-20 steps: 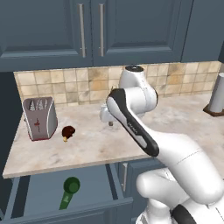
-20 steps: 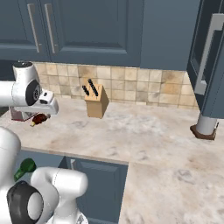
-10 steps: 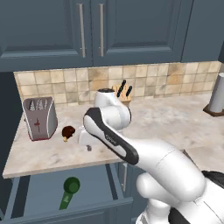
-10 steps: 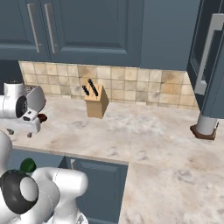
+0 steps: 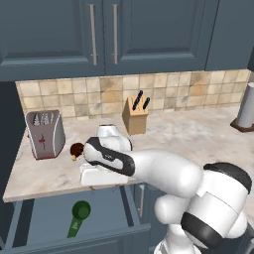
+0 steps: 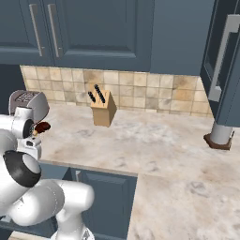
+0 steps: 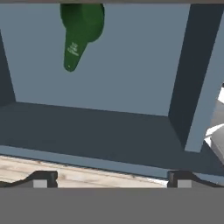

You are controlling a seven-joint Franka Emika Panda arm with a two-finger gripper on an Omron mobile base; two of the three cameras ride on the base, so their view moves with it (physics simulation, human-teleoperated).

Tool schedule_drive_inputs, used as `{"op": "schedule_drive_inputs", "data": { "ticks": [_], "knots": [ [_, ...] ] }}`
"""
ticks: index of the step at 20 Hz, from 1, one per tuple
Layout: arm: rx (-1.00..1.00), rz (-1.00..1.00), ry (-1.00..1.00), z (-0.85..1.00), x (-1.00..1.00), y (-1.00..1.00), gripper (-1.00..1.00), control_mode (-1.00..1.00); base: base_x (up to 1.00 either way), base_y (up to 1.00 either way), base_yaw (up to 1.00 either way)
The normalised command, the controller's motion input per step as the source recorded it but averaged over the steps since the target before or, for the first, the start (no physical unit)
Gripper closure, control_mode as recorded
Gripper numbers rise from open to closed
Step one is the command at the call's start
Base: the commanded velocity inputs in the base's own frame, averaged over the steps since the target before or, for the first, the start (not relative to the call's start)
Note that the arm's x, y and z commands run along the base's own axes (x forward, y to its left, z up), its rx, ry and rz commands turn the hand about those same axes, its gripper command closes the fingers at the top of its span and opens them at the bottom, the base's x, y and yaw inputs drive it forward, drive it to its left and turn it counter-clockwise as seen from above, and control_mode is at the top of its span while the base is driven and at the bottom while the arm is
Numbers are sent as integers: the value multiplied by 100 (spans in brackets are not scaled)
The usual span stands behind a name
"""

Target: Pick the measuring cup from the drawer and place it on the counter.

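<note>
**Arm swung down to the open drawer; pickup not yet made.**

Within the last second the arm has swept from over the middle of the surface (image 5: 198, 134) leftward and down, so the tool (image 7: 109, 177) now hangs at the front edge above the drawer (image 5: 44, 223), looking into it. Its tips stand wide apart with nothing between them: released. This puts the approach under way; descent and grasp remain. One measuring cup (image 5: 78, 216) lies flat on the drawer floor, bowl toward the surface, handle toward the drawer front, untouched and well apart from the tool. Counted on the surface: one toaster (image 5: 45, 133), one small dark brown-red object (image 5: 77, 150) just beside it, one knife block (image 5: 136, 114).
</note>
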Motion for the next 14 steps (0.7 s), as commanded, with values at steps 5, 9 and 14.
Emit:
{"op": "schedule_drive_inputs", "data": {
  "ticks": [5, 9, 14],
  "knots": [
    [0, 0, 2, -100, -20, 1, -100, -100, 0, 0, 0],
    [0, 0, 0, -100, -44, 0, -100, -100, 0, 0, 0],
    [0, 0, 0, -96, -56, 0, -100, -100, 0, 0, 0]
  ]
}}
